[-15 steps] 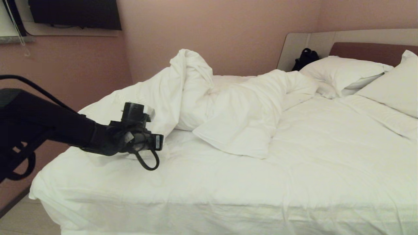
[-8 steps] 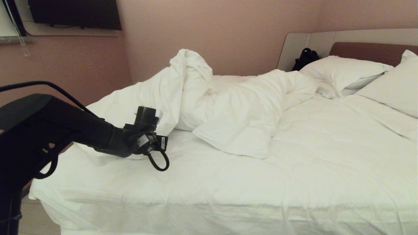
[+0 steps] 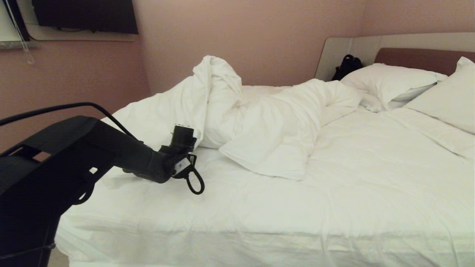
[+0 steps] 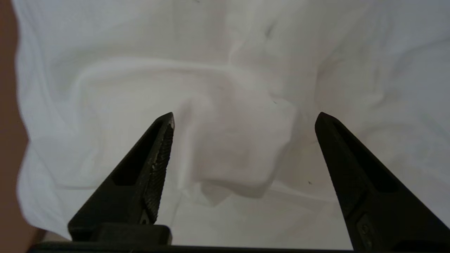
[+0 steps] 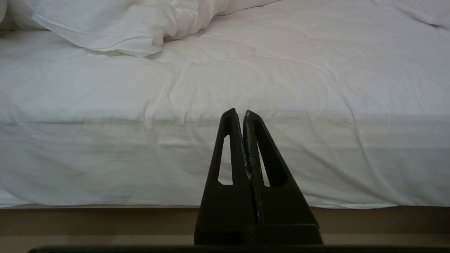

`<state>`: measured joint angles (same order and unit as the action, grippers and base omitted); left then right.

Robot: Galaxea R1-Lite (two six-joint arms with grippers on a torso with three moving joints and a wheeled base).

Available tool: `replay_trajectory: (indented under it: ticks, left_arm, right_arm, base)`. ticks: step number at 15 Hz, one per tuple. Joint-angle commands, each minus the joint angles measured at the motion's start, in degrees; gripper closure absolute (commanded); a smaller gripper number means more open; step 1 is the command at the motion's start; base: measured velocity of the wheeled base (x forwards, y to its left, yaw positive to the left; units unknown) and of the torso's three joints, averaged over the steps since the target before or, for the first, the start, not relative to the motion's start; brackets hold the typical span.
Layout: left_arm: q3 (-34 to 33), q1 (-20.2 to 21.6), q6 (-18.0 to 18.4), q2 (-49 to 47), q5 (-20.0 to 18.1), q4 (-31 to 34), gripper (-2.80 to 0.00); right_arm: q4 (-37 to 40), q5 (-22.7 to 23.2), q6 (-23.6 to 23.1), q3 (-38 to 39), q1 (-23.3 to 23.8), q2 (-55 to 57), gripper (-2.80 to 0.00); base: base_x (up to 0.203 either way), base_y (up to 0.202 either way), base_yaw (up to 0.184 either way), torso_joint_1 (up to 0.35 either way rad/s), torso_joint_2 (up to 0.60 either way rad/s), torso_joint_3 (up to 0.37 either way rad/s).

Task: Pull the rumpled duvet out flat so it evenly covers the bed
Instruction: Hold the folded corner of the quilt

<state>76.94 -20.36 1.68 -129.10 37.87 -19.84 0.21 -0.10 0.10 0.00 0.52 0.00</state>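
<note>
The white duvet (image 3: pixel 222 107) is bunched in a tall ridge across the far left of the bed, with a folded flap (image 3: pixel 271 155) lying toward the middle. The bed shows its headboard (image 3: pixel 419 59) and low base (image 5: pixel 105 221). My left arm reaches over the near left part of the bed, its wrist (image 3: pixel 178 165) just short of the heap. In the left wrist view my left gripper (image 4: pixel 246 114) is open, and a folded fabric corner (image 4: pixel 239 147) lies between the fingers, untouched. My right gripper (image 5: pixel 239 111) is shut and empty, parked low facing the bed's near side.
Two white pillows (image 3: pixel 386 83) (image 3: pixel 445 104) lie at the head end on the right. A black bag (image 3: pixel 347 66) sits against the headboard. A pink wall runs behind the bed, with a dark screen (image 3: pixel 85 15) at the upper left.
My left arm has stretched to the right and farther over the bed, bringing its wrist closer to the duvet heap. The duvet and pillows have not shifted.
</note>
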Motion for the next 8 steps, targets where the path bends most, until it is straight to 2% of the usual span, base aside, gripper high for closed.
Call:
replay_trajectory:
  ticks: [1,4,8]
  left_arm:
    - [1.2,-0.9,0.4,-2.5,2.8,-0.3,-2.80]
    - [3.4,-1.8,0.7,-5.1,7.0,-0.2,-2.80]
    - [4.4,-2.8,0.6,-6.7,7.2,-0.2,-2.80]
  right_arm:
    - [0.0,0.0,0.0,0.0,0.0,0.0,0.00]
    - [0.0,0.0,0.0,0.0,0.0,0.0,0.00]
    - [0.0,0.0,0.0,0.0,0.0,0.0,0.00]
  base:
    - [0.000,0.000,0.000,0.000,0.00,0.000]
    - [0.000,0.000,0.000,0.000,0.00,0.000]
    - [0.000,0.000,0.000,0.000,0.00,0.000]
